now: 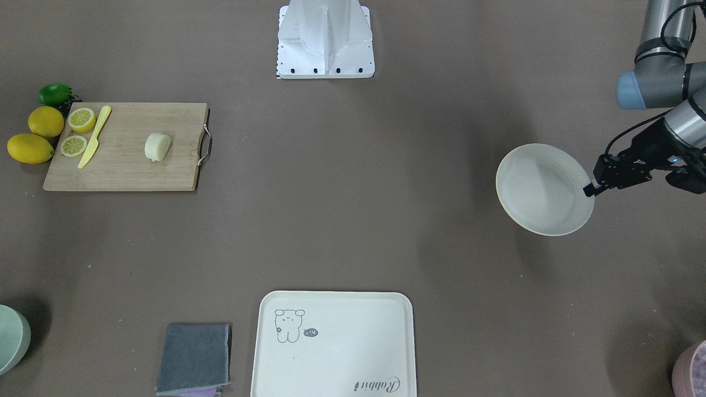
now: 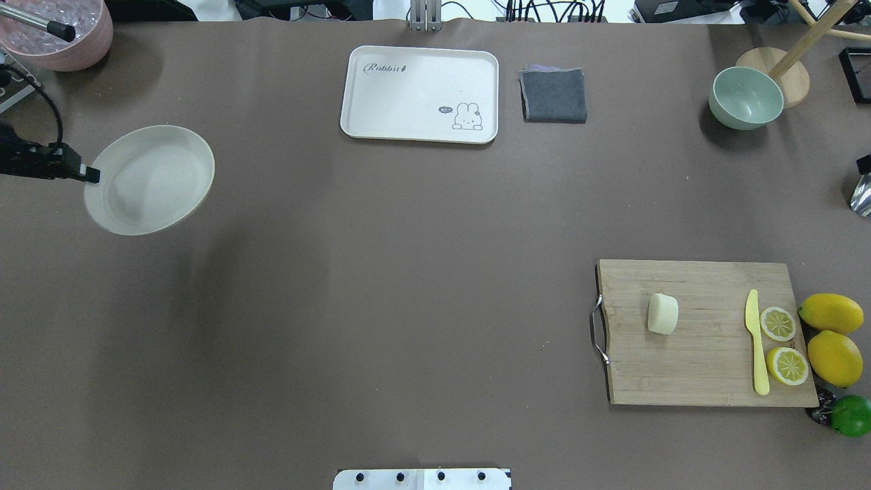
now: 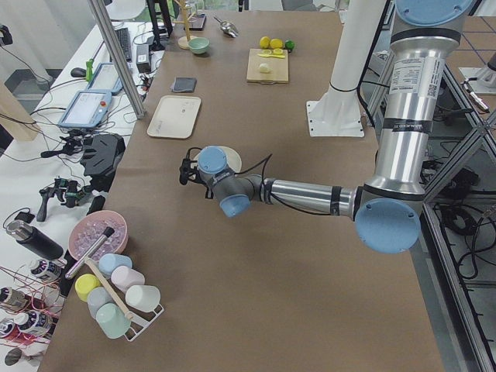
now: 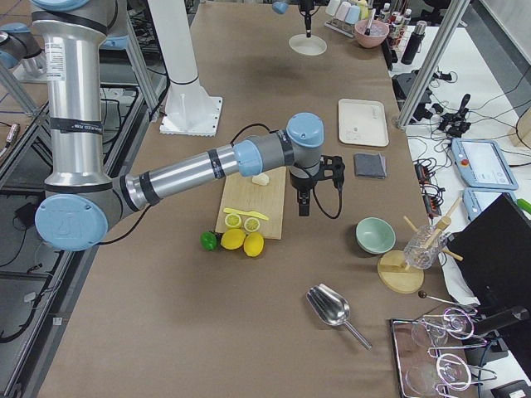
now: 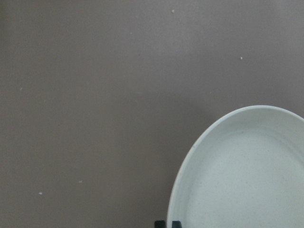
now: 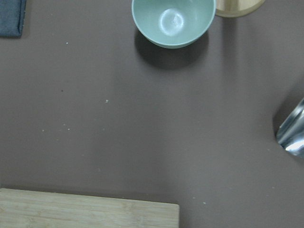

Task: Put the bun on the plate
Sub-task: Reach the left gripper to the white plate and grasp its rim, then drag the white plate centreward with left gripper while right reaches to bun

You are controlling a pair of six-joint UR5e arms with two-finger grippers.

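The bun [image 1: 157, 147] [image 2: 663, 314] lies on a wooden cutting board [image 2: 701, 367], a pale cream lump left of the yellow knife [image 2: 755, 347]. Far across the table, my left gripper [image 1: 590, 190] [image 2: 92, 175] is shut on the rim of the off-white plate [image 1: 543, 190] [image 2: 153, 180]. The plate looks tilted and held a little above the table, with a faint shadow beneath it. It fills the lower right of the left wrist view [image 5: 247, 180]. My right gripper [image 4: 303, 209] hangs beyond the board's far end, seen only from the side; it is wide open.
Two lemon halves [image 2: 782, 344], whole lemons [image 2: 833, 337] and a lime [image 2: 850, 415] sit by the board. A cream tray [image 2: 422, 68], grey cloth [image 2: 554, 95], green bowl [image 2: 745, 99], pink bowl [image 2: 61, 34] and metal scoop [image 2: 861, 196] line the far side.
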